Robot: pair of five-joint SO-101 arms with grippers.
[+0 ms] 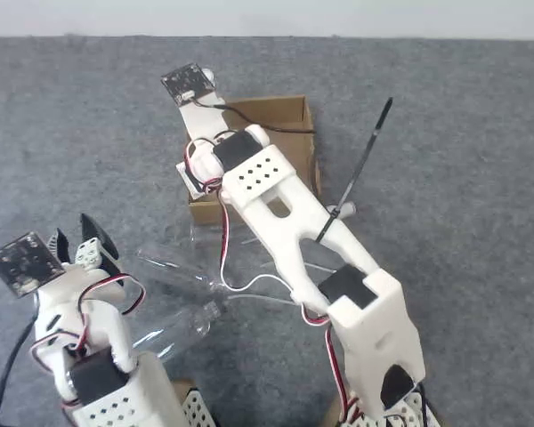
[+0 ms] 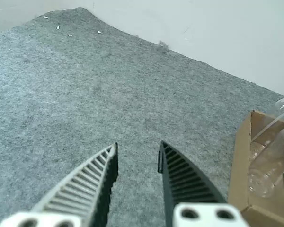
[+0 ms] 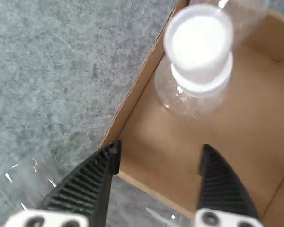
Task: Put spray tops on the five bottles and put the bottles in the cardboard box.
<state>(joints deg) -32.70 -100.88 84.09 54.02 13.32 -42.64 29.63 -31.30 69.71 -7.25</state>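
While the right claw hangs partly open over the cardboard box at twelve o'clock, the left claw, narrowly parted, hovers empty at nine o'clock.

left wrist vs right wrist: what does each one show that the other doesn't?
Left wrist's own: the left gripper, open over the grey mat, and the pale wall past the mat's far edge.
Right wrist's own: the right gripper, open above the rim of the cardboard box, and a look straight down on the white top of a clear bottle.
Shared: the grey mat, the cardboard box, and at least one clear bottle inside it.
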